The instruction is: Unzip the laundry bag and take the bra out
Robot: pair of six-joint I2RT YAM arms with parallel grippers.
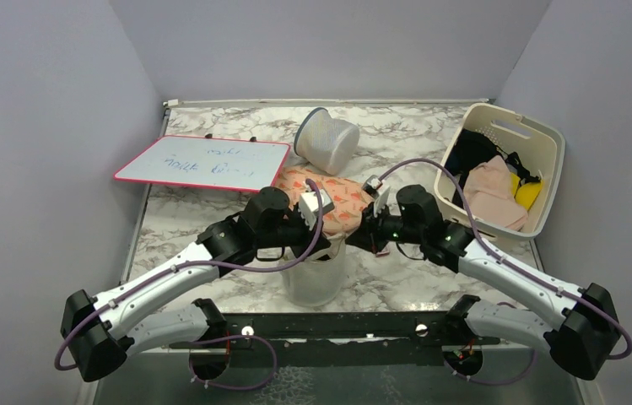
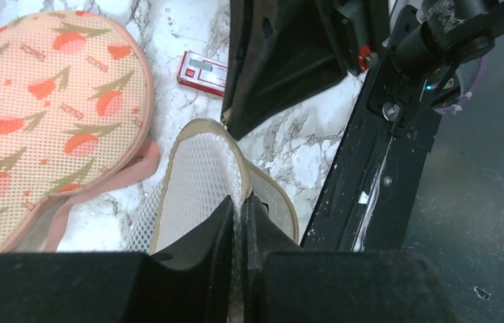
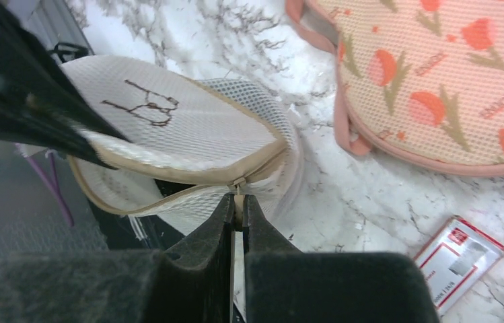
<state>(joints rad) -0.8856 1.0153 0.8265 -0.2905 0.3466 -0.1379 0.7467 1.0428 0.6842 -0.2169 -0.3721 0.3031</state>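
The laundry bag is cream-white mesh and hangs between both grippers above the table's near half. Its flat face with the bra outline shows in the right wrist view. My left gripper is shut on the bag's mesh rim. My right gripper is shut on the beige zip pull. Left of the pull the zip is parted, with a dark gap below the beige tape. The bra is hidden; I cannot tell whether the dark gap is it.
A pink peach-print mesh bag lies just behind the grippers. A red-and-white packet lies on the marble beside it. A grey-white mesh cylinder, a whiteboard and a cream basket of clothes stand further back.
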